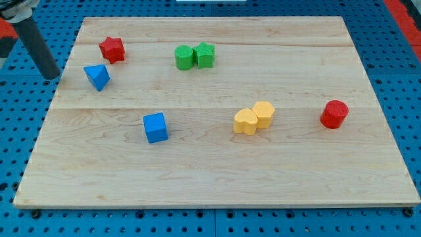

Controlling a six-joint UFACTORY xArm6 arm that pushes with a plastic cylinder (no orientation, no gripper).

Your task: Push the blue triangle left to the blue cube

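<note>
The blue triangle [97,76] lies near the board's left edge, toward the view's top. The blue cube [156,128] sits below and to the right of it, left of the board's middle. My tip [51,74] is at the end of the dark rod, at the board's left edge, just left of the blue triangle and apart from it. A small gap of bare wood shows between the tip and the triangle.
A red star [112,49] lies just above the blue triangle. Two green blocks [194,56] touch at the top middle. Two yellow blocks [254,118] touch right of centre. A red cylinder [334,114] stands at the right. The wooden board [217,178] lies on a blue perforated base.
</note>
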